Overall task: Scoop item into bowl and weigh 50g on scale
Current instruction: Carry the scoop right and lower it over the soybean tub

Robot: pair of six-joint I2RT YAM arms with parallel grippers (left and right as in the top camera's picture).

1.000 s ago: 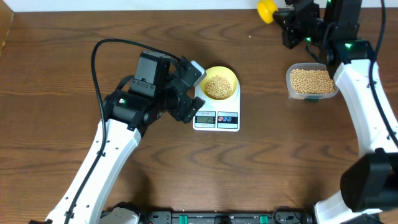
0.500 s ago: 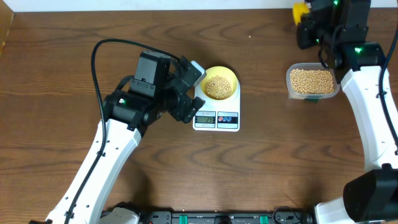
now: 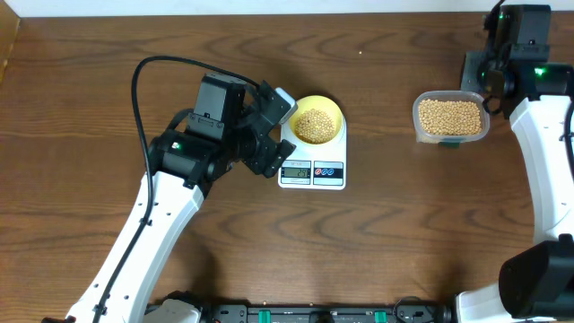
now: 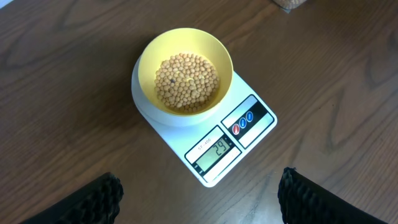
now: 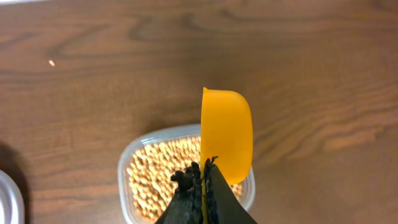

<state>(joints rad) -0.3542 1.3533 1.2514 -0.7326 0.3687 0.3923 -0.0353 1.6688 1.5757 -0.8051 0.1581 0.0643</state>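
Right arm (image 3: 541, 135) has swung from the far middle to the far right corner, so the yellow scoop you could see before is now hidden from overhead. The bowl (image 3: 334, 109) of beans (image 3: 313, 126) sits on the scale (image 3: 329, 172), with the tub (image 3: 417, 118) well off to its right.

Left wrist view: left jaws are wide apart, holding nothing, on the near side of the scale. Display looks like 29, so I'd guess roughly halfway.

Right wrist view: right jaws are clamped on the scoop (image 5: 227, 134) handle, with the scoop above the tub. Probably lining up another load.
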